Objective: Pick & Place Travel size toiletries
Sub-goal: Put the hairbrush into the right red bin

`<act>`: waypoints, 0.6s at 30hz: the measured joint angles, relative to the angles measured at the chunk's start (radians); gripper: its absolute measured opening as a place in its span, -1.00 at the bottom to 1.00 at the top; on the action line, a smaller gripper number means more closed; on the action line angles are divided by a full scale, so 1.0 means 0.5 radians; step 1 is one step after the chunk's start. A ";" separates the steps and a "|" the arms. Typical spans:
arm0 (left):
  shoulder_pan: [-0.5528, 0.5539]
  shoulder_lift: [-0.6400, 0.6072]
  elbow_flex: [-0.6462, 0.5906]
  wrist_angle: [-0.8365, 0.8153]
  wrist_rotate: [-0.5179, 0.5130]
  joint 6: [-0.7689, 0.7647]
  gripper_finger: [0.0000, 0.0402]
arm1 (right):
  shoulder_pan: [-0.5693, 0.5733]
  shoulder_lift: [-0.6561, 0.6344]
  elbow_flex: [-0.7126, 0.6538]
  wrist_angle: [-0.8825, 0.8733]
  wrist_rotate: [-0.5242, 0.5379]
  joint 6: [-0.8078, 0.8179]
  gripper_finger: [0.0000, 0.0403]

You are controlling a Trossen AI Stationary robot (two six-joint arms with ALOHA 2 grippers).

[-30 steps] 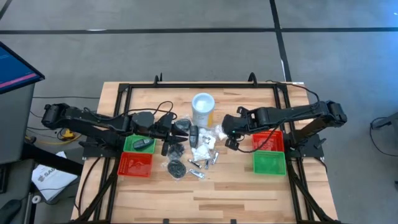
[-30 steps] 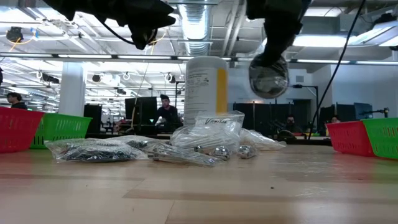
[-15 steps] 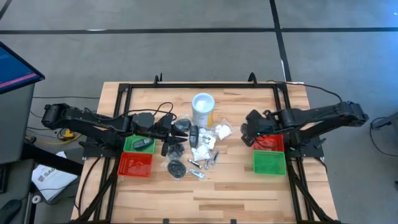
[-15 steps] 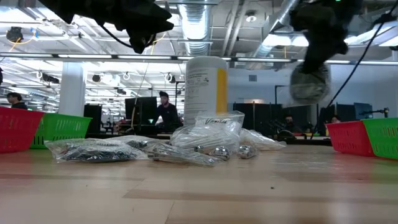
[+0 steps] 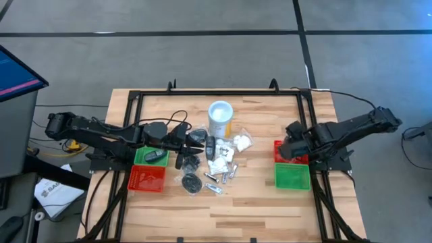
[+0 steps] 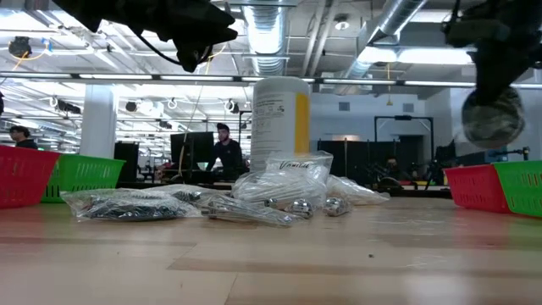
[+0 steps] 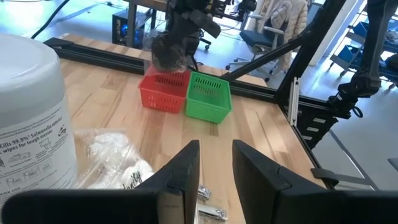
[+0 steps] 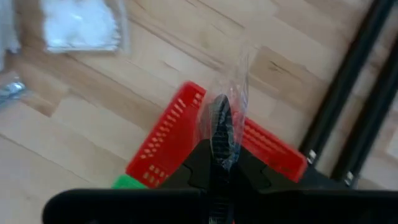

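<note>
High view: right gripper (image 5: 291, 145), centre right, clamped on a clear plastic bag holding a dark round toiletry (image 8: 222, 124) above the small red square tray (image 5: 282, 145). Left gripper (image 5: 192, 139), left of centre over the toiletry pile, parted and holding nothing.

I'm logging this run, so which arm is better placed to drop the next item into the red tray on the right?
The right. Its gripper hangs over the red tray, shut on a clear bagged dark item. The left gripper is open, far off beside the white canister.
</note>
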 joint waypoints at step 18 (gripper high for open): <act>0.000 0.000 0.000 0.004 0.000 0.000 -0.57 | 0.575 0.003 -0.203 -0.300 -0.031 1.190 -0.91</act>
